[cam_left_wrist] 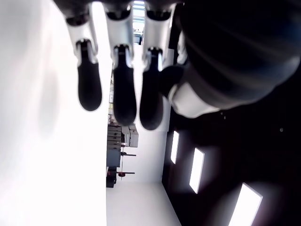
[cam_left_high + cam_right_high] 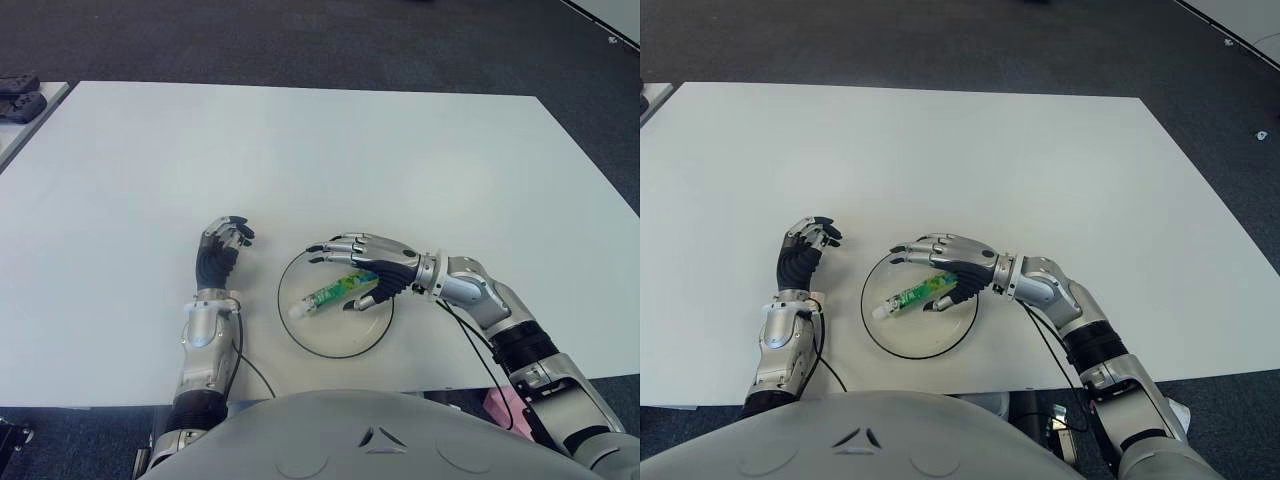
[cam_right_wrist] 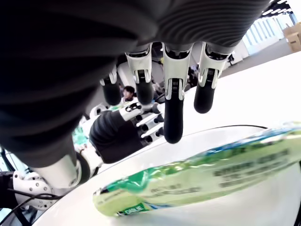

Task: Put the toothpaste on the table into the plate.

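Observation:
The green and white toothpaste tube (image 2: pixel 335 291) lies inside the round clear plate (image 2: pixel 335 338) with the dark rim, cap end toward my left. My right hand (image 2: pixel 335 274) hovers just over the tube with its fingers (image 3: pixel 173 117) stretched out and spread, and the thumb sits beside the tube's tail; nothing is gripped. In the right wrist view the tube (image 3: pixel 202 176) rests flat on the plate below the fingertips. My left hand (image 2: pixel 225 245) shows left of the plate with loosely bent fingers, holding nothing.
The white table (image 2: pixel 300 150) stretches wide beyond the plate. Its front edge runs just below the plate. Dark devices (image 2: pixel 18 98) sit on a second table at the far left. A black cable (image 2: pixel 470 340) hangs from my right forearm.

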Motion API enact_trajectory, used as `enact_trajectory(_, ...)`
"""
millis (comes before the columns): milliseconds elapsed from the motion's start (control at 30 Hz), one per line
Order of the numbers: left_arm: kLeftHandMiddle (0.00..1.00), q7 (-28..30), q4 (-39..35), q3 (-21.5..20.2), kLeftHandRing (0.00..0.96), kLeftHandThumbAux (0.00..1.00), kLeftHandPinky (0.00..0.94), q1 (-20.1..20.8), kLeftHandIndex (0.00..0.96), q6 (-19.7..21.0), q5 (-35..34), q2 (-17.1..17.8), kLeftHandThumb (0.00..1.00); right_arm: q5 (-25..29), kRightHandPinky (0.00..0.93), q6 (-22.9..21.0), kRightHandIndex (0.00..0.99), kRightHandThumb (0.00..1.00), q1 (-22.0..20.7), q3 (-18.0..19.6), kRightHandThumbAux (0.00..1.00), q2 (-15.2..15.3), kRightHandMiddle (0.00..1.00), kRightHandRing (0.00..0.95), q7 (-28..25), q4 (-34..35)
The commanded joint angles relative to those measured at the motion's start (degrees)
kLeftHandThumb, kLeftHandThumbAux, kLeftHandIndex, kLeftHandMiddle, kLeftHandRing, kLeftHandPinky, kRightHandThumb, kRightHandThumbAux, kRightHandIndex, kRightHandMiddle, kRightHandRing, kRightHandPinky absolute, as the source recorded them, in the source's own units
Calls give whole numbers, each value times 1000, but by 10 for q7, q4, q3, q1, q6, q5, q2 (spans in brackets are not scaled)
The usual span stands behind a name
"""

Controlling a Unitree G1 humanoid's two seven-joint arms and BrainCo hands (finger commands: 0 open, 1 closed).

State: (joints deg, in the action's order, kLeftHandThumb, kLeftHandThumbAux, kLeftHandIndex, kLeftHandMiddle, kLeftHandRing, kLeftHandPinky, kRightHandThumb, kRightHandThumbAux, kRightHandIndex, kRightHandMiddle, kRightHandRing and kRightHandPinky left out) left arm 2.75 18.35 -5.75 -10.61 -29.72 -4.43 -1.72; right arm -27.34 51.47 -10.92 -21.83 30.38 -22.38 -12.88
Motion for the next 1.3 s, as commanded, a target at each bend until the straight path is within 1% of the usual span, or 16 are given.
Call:
enact_trajectory(33,540,0,13,1,522,723,504,4,430,5,2,1,694,-16,1,5,0,136,-5,3,479,4,0,0,15,-5)
enact_trajectory(233,549,3,14,2,530,722,513,5,431,6,0,2,693,-29,0,13,0,88,-11,6,414,11,0,0,26,3)
enact_trajectory(433,553,0,15,3,532,722,513,5,431,2,5,3,693,-33,0,12,0,64,-10,7,361,16,0,0,29,11)
enact_trajectory(567,550,-1,14,3,529,722,507,4,431,0,6,2,692,-23,0,5,0,38,-7,11,346,20,0,0,28,22)
enact_trajectory(700,547,0,14,3,526,722,505,3,431,-1,6,1,692,-9,0,-5,0,11,3,21,357,15,0,0,38,28)
enact_trajectory(800,548,-3,13,2,527,722,508,3,431,-3,6,0,692,24,0,-21,0,6,16,39,391,6,0,0,48,36)
enact_trajectory(900,548,-5,12,1,527,722,509,2,431,-1,7,-1,692,44,0,-33,0,2,24,52,417,1,0,0,54,44)
enact_trajectory(967,547,-6,12,1,526,722,508,2,431,0,7,-2,693,66,17,-47,0,1,33,67,433,-11,0,0,66,52)
enact_trajectory(1033,547,-6,12,0,526,722,508,2,431,-1,7,-2,693,80,28,-57,0,0,40,73,449,-20,0,0,70,55)
enact_trajectory(1100,546,-4,16,0,526,722,508,3,431,-3,7,-2,693,112,43,-75,0,0,52,79,462,-42,0,0,79,58)
enact_trajectory(1167,545,-3,18,0,526,722,507,4,431,-4,6,-1,693,130,62,-86,0,0,60,83,477,-54,0,0,83,61)
enact_trajectory(1233,546,1,19,0,526,723,507,4,431,-6,4,0,693,171,80,-96,8,0,68,94,494,-77,12,7,92,61)
enact_trajectory(1300,547,3,20,1,528,722,507,4,431,-7,3,0,694,210,113,-107,39,0,77,107,529,-105,54,36,106,63)
